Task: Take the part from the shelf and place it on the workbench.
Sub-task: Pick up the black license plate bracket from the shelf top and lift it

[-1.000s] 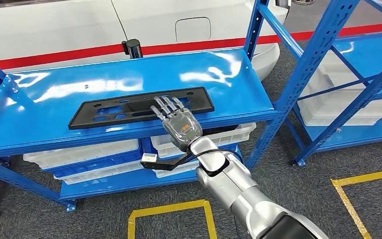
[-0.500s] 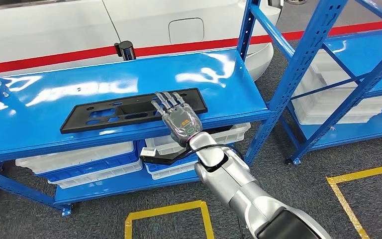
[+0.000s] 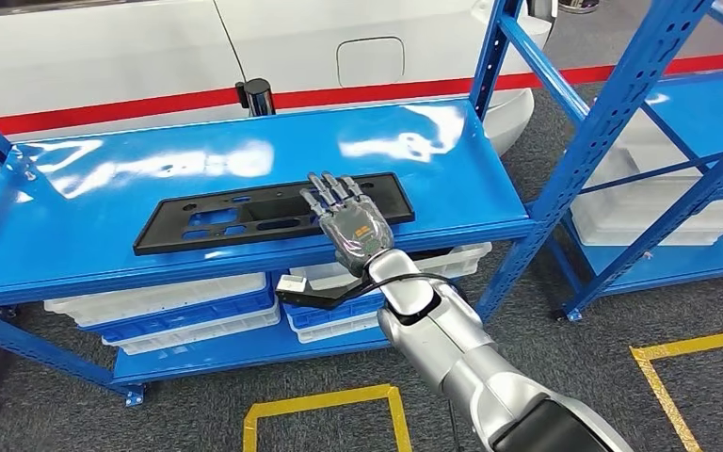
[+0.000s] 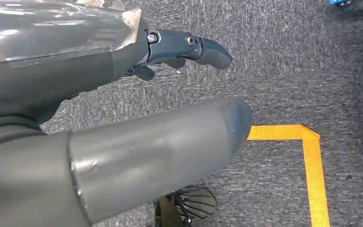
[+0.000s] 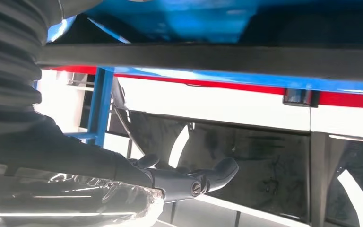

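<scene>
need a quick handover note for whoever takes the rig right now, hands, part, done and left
Right hand: open, fingers spread, reaching over the front edge of the black part; nothing gripped yet, and contact with the part cannot be told.
Left hand: holds nothing, hanging over grey carpet near a yellow floor marking.
Part: a long flat black panel with cut-outs, lying flat on the top level of the blue shelf, near its front edge.
Done: the right hand has reached the part.
Left: grip the part, lift it off the shelf, carry it to the workbench and set it down.
</scene>
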Robot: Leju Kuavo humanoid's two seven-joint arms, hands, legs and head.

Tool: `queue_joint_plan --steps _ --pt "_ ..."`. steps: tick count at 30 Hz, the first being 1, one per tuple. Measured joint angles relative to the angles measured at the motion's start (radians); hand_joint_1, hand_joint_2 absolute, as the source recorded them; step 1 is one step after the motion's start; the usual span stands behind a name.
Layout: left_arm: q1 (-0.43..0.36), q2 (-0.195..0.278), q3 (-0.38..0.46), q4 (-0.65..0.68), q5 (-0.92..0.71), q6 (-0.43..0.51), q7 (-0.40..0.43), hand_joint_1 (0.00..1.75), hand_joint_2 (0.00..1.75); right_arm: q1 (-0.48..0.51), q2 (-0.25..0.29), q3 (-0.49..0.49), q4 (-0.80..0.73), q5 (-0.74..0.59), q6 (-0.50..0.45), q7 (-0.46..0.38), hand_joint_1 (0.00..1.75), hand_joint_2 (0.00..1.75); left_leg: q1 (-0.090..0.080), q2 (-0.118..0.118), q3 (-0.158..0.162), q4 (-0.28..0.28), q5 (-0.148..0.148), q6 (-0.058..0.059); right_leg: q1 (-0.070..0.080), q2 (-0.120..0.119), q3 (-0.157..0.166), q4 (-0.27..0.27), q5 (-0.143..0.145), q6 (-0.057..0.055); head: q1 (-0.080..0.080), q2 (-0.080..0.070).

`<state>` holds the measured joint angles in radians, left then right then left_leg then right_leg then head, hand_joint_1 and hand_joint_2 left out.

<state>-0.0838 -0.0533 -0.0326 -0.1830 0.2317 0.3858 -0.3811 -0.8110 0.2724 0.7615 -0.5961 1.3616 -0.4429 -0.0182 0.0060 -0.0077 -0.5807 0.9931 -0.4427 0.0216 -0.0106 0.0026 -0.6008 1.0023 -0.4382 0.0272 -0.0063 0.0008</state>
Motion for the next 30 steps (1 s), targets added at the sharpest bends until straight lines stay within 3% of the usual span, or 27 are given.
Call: queue_joint_plan --steps 4,5,7,9,10,11,12,14,15,19,21,23,24,25,26,28,30 --pt "-0.001 0.001 0.000 0.000 0.000 0.000 0.000 0.00 0.00 -0.001 0.000 -0.004 0.003 0.002 0.000 0.001 0.00 1.75 0.008 0.003 -0.009 0.023 -0.020 -0.021 -0.006 0.001 0.010 -0.009 0.005 -0.026 -0.004 0.000" --pt "-0.002 0.001 0.000 0.000 0.000 0.000 0.000 0.00 0.00 -0.002 0.001 -0.004 0.003 0.002 0.000 0.001 0.00 1.75 0.011 0.004 -0.025 0.059 -0.041 -0.027 -0.011 0.001 0.015 -0.011 0.004 -0.031 -0.007 0.000" --pt "-0.002 0.001 0.000 0.000 0.000 0.000 0.000 0.00 0.00 -0.001 0.002 -0.005 0.004 0.002 0.000 0.001 0.00 1.75 0.015 0.005 -0.088 0.184 -0.097 -0.038 -0.011 0.001 0.020 -0.011 0.000 -0.039 -0.011 0.000" --pt "-0.001 0.001 0.000 0.000 0.000 0.000 0.001 0.00 0.00 0.001 0.002 -0.005 0.008 0.003 0.000 0.001 0.00 1.75 0.018 0.005 -0.146 0.278 -0.120 -0.044 -0.009 0.002 0.023 -0.011 -0.003 -0.043 -0.011 0.000" --pt "-0.001 0.001 0.000 0.000 0.000 0.000 0.001 0.00 0.00 0.002 0.002 -0.005 0.009 0.003 0.000 0.001 0.00 1.75 0.019 0.005 -0.151 0.274 -0.103 -0.045 -0.009 0.002 0.026 -0.011 -0.005 -0.043 -0.012 0.000" --pt "-0.001 0.002 0.000 0.000 0.000 0.000 0.001 0.00 0.00 0.002 0.002 -0.005 0.010 0.003 0.000 0.001 0.00 1.75 0.021 0.005 -0.136 0.231 -0.070 -0.044 -0.009 0.003 0.029 -0.011 -0.007 -0.042 -0.012 0.000" --pt "-0.001 0.003 0.000 0.000 0.000 0.000 0.001 0.00 0.00 0.002 0.002 -0.005 0.010 0.003 0.000 0.002 0.00 1.75 0.022 0.006 -0.106 0.161 -0.029 -0.042 -0.009 0.004 0.033 -0.011 -0.009 -0.041 -0.012 0.000" --pt "-0.003 0.004 0.000 0.000 -0.001 -0.001 0.001 0.00 0.00 0.001 0.003 -0.005 0.011 0.004 0.000 0.004 0.00 1.75 0.019 0.006 -0.048 0.041 0.017 -0.034 -0.004 0.006 0.037 -0.010 -0.015 -0.034 -0.012 0.000" --pt "-0.003 0.004 0.000 0.000 -0.001 -0.002 0.002 0.00 0.00 0.000 0.003 -0.005 0.011 0.005 0.000 0.005 0.00 1.75 0.016 0.006 -0.034 0.014 0.020 -0.029 -0.001 0.006 0.037 -0.010 -0.017 -0.028 -0.012 0.000" --pt "-0.004 0.003 0.000 0.000 -0.003 -0.003 0.003 0.00 0.00 -0.001 0.002 -0.007 0.011 0.008 -0.001 0.009 0.00 1.75 0.008 0.005 -0.015 -0.005 0.018 0.000 0.000 0.005 0.031 0.002 -0.030 -0.007 -0.010 0.000" --pt "-0.005 0.002 -0.001 0.000 -0.004 -0.004 0.004 0.00 0.00 -0.002 0.000 -0.010 0.011 0.010 -0.001 0.010 0.00 1.75 0.010 0.007 -0.004 -0.015 0.023 0.013 0.001 0.004 -0.014 0.089 -0.067 -0.009 -0.007 0.000" --pt "-0.006 0.003 -0.001 0.000 -0.007 -0.005 0.004 0.00 0.00 0.003 -0.005 -0.011 0.012 0.010 -0.001 0.011 0.00 1.75 0.007 0.006 -0.002 -0.015 0.021 0.020 -0.001 0.003 -0.093 0.230 -0.114 -0.013 -0.005 0.000" --pt "-0.006 0.003 -0.001 0.000 -0.008 -0.005 0.004 0.00 0.00 0.007 -0.008 -0.011 0.012 0.010 -0.001 0.012 0.00 1.75 0.007 0.005 -0.002 -0.015 0.019 0.021 -0.001 0.003 -0.123 0.275 -0.123 -0.010 -0.005 0.000" --pt "-0.005 0.002 -0.001 0.000 -0.009 -0.005 0.005 0.00 0.00 0.010 -0.011 -0.011 0.013 0.011 -0.001 0.012 0.00 1.75 0.006 0.004 0.000 -0.014 0.017 0.021 -0.002 0.003 -0.135 0.284 -0.115 -0.004 -0.004 0.000" --pt "-0.005 0.001 -0.001 -0.001 -0.009 -0.005 0.005 0.00 0.00 0.012 -0.013 -0.011 0.013 0.012 -0.001 0.012 0.00 1.75 0.006 0.002 0.001 -0.013 0.015 0.020 -0.002 0.003 -0.125 0.250 -0.093 0.004 -0.003 0.000" --pt "-0.006 -0.001 -0.001 -0.001 -0.010 -0.005 0.005 0.00 0.00 0.011 -0.016 -0.011 0.014 0.013 -0.001 0.013 0.00 1.75 0.005 0.000 0.005 -0.007 0.007 0.013 -0.003 0.001 -0.062 0.105 -0.029 0.015 -0.001 0.000" --pt "-0.006 -0.002 -0.001 -0.002 -0.010 -0.005 0.005 0.00 0.00 0.010 -0.016 -0.011 0.014 0.014 -0.002 0.015 0.00 1.75 0.001 -0.001 0.005 0.001 -0.004 0.003 -0.002 -0.001 -0.016 0.011 0.008 0.007 -0.001 0.000"
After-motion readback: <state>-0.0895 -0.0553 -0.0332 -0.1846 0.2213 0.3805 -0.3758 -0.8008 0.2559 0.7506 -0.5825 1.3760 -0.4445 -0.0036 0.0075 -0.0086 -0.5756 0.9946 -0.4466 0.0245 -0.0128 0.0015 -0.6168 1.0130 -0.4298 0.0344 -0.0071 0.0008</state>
